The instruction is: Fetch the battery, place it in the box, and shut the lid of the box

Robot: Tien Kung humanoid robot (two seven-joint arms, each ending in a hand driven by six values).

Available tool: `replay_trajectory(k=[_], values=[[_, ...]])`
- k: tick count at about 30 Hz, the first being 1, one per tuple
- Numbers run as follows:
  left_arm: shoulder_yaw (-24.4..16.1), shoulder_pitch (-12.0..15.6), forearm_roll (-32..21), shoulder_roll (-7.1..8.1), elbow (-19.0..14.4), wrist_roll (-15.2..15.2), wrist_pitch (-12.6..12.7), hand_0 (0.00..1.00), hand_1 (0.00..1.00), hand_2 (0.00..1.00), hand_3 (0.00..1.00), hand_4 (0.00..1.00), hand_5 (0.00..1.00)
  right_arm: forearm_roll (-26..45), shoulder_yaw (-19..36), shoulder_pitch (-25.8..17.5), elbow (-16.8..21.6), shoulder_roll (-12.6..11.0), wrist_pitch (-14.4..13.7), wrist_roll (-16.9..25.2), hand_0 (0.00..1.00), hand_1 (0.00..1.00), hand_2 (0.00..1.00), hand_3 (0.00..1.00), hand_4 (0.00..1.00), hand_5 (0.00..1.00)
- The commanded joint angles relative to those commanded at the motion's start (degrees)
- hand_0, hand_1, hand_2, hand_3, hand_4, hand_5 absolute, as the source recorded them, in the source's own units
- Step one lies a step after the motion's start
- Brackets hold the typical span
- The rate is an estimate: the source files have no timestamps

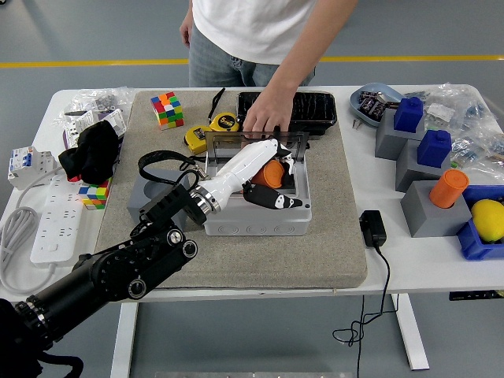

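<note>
The orange battery (pixel 272 173) sits inside the open grey box (pixel 256 229) at the middle of the mat, between the fingers of my left hand (pixel 290 178). That white hand reaches in over the box from the lower left and is curled around the battery. A person's hand (pixel 264 120) at the far side holds the box's clear lid (pixel 228 142) upright. My right arm does not show.
A black tray (pixel 316 107) lies just behind the box. Yellow tape measures (pixel 225 122) and a colour cube (pixel 167 109) lie at the mat's back left. A black adapter (pixel 372 227) is right of the mat. Grey blocks with an orange cylinder (pixel 449 187) stand at the right.
</note>
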Motion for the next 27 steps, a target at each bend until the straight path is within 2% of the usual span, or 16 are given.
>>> replay_trajectory(k=[11,12,17,18,23,24,27], values=[[-0.19,0.33,1.31,0.00,0.95,-0.59,0.44,0.002,0.002,0.028,0.002,0.998,0.081,0.17,-0.10,-0.08,0.00,0.16,-0.08,0.09,0.998,0.945,0.862,0.865,0.998,0.998],[-0.23,0.34,1.47,0.00,0.94,-0.65,0.41,0.023,0.002,0.061,0.060,0.998,0.169,0.15,-0.08,-0.08,0.00,0.17,-0.10,0.10,0.998,0.946,0.862,0.864,0.998,0.998],[-0.33,0.31,2.18,0.00,0.94,-0.75,-0.39,0.023,0.002,0.061,0.060,0.998,0.169,0.11,-0.05,-0.08,0.00,0.22,-0.09,0.08,0.998,0.946,0.862,0.864,0.998,0.998],[-0.40,0.33,2.28,0.00,0.94,-0.74,-0.70,0.155,0.129,0.155,0.134,0.998,0.347,0.04,0.03,-0.09,0.00,0.22,-0.10,0.05,0.998,0.946,0.862,0.864,0.998,0.998],[-0.59,0.37,2.61,0.00,1.09,-0.57,-2.44,0.155,0.129,0.155,0.134,0.998,0.347,0.19,-0.16,-0.11,0.00,0.21,-0.12,0.05,0.998,0.946,0.862,0.864,0.998,0.998],[-0.59,0.39,2.56,0.00,1.13,-0.54,-2.80,0.260,0.307,0.267,0.257,0.998,0.395,0.23,-0.21,-0.12,0.00,0.20,-0.13,0.06,0.998,0.946,0.862,0.864,0.998,0.998],[-0.62,0.44,2.62,0.00,1.23,-0.48,-3.60,0.260,0.307,0.267,0.257,0.998,0.395,0.25,-0.26,-0.16,0.00,0.21,-0.11,0.04,0.998,0.946,0.862,0.864,0.998,0.998]])
